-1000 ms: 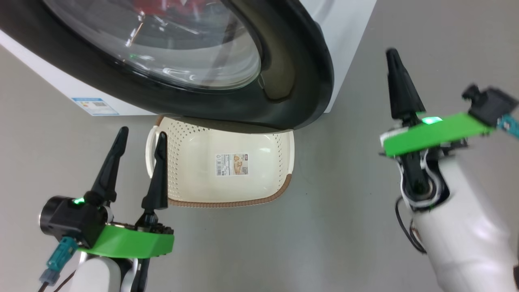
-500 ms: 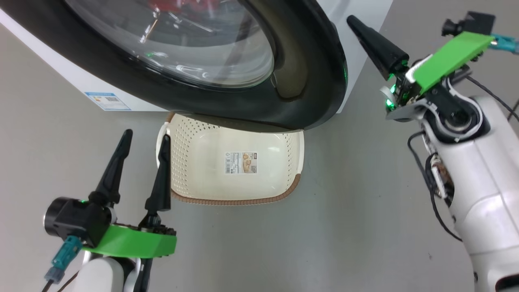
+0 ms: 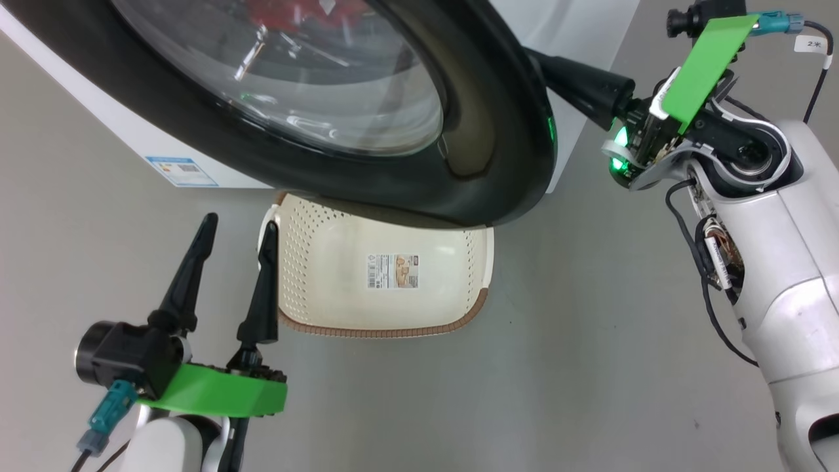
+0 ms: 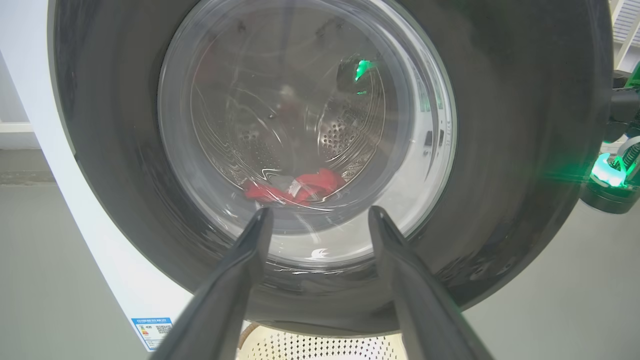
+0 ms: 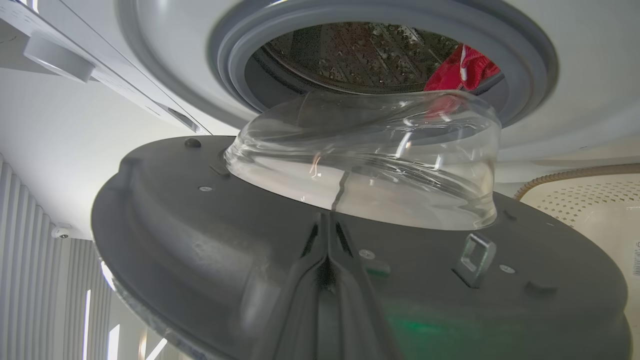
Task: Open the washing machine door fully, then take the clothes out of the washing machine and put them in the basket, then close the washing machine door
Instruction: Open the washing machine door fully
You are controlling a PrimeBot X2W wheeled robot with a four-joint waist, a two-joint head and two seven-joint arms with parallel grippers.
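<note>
A: Grey floor (image 3: 590, 328), basket (image 3: 484, 262) under the part-open door (image 3: 498, 131). Fingers?
B: Closed tight on the right gripper (image 5: 327, 222), tucked against the door's inner face; left gripper (image 3: 238, 223) spread wide, empty, beside the basket; clothes (image 5: 460, 67) inside the drum (image 5: 360, 55)

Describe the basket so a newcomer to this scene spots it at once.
Find the big white washing machine with its black-rimmed door partly open. On the grey floor directly under that door sits the basket. Alone there, it is cream perforated plastic with a brown rim and a paper label inside.
</note>
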